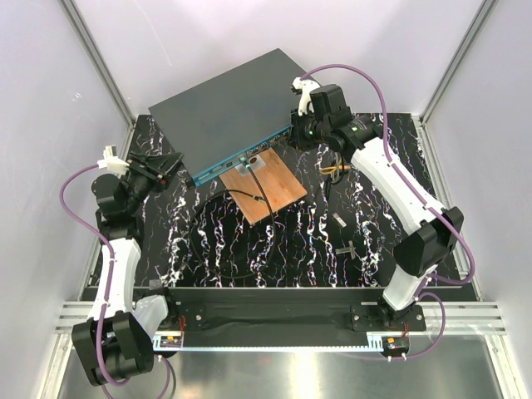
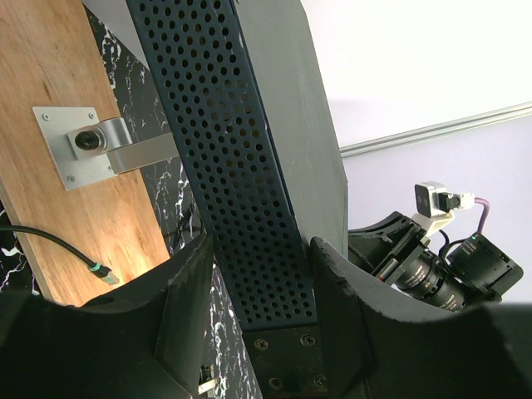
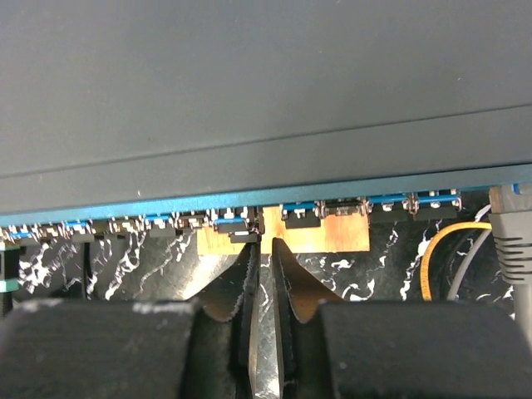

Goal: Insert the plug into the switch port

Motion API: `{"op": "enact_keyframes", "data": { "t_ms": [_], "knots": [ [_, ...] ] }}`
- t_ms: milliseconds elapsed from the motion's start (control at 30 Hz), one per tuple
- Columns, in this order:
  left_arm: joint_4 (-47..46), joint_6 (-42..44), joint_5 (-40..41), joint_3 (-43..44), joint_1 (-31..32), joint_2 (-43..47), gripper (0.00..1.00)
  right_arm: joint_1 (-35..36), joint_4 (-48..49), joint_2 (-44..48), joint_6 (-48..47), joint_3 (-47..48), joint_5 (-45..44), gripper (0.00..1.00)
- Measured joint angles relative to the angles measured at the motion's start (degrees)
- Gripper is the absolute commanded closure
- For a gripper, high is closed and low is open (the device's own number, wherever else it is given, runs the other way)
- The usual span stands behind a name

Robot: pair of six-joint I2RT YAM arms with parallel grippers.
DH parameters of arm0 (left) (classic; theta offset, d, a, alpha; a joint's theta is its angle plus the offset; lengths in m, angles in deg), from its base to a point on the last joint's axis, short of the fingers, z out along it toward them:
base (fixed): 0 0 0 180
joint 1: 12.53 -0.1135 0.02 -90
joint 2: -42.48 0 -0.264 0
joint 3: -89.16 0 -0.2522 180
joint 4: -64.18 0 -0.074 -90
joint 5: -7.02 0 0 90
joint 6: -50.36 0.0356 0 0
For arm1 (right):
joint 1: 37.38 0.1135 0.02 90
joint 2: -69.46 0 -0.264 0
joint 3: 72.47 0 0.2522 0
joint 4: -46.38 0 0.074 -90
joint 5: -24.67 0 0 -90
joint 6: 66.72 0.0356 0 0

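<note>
- The switch [image 1: 229, 104] was held up well above the back of the table, with its teal port side facing the arms and the wooden board [image 1: 270, 189] just in front of it.
- The left gripper [image 2: 262, 245] had its jaws about halfway apart across the switch's perforated side wall. They looked to be touching on both sides, so I'd call that a bracing grip.
- The right gripper [image 3: 264, 246] pointed straight at the port row [image 3: 332, 208], very close. Its jaws were only a slit apart, and all I could see between them was table.
- The plug was honestly hard to call. A dark block [image 3: 233, 228] sat in the port row just left of those fingertips, and that could've been it, already seated.
- But a teal-tipped cable end [image 2: 101, 271] lay loose on the board, so it might not have been picked up at all.
- My guess: either it was basically done and only the release and back-off were left, or the whole grab-and-insert was still to do.
</note>
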Motion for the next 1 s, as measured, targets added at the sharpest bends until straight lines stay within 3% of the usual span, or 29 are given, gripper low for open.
{"op": "enact_keyframes", "data": {
  "t_ms": [300,1000],
  "knots": [
    [-0.4,0.0,0.0,0.0,0.0,-0.2,0.54,0.0,0.4,-0.7,5.4,0.5,-1.2,0.82],
    [-2.2,-0.1,0.2,-0.9,0.1,-0.2,0.54,2.1,-9.6,-6.4,13.5,11.5,-7.9,0.83]
  ]
}}
